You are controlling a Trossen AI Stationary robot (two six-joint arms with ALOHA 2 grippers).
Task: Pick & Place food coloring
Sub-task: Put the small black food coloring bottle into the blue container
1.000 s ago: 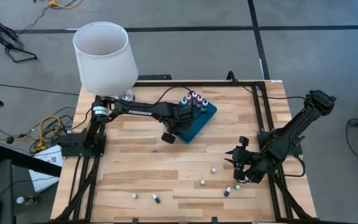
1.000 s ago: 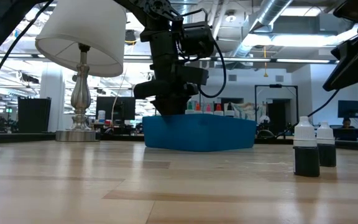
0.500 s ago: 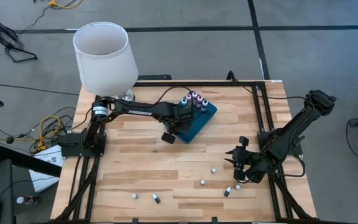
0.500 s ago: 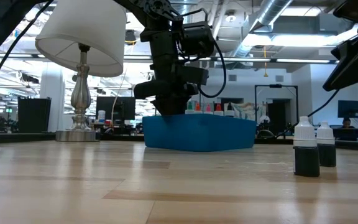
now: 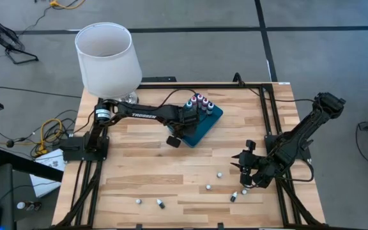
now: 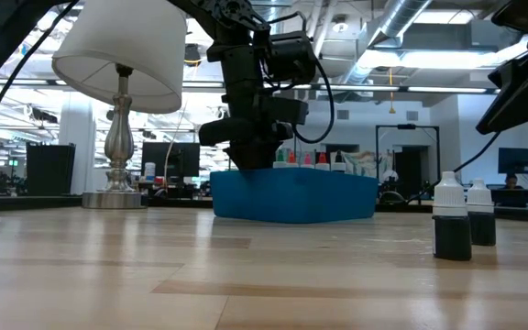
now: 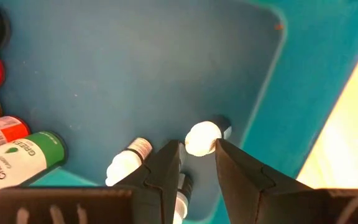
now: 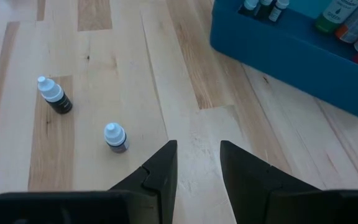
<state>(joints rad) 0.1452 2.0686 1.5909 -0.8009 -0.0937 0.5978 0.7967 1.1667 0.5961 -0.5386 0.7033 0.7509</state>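
Observation:
The teal tray (image 5: 204,125) lies at the table's far middle, with several larger bottles (image 5: 200,101) standing at its far end. My left gripper (image 5: 185,119) reaches down into the tray (image 7: 166,68), shut on a tiny white-capped food coloring bottle (image 7: 202,138). Two more tiny bottles (image 7: 127,165) stand beside it. Several loose tiny bottles (image 5: 220,173) stand on the near part of the table. My right gripper (image 5: 243,167) hovers open and empty near the right side (image 8: 197,163), with two bottles (image 8: 55,94) beyond it. My left gripper pinches the tiny bottle's white cap (image 7: 199,142) between its two fingertips, coming from above and pointing down into the tray. The bottle stands upright near the tray's corner; its base looks to be on the tray floor.
A lamp with a white shade (image 5: 107,56) stands at the far left corner. The tray's wall (image 6: 291,197) hides the left fingertips in the low view. Two dark bottles (image 6: 451,220) stand at the right in that view. Bare wood lies in the table's left and middle.

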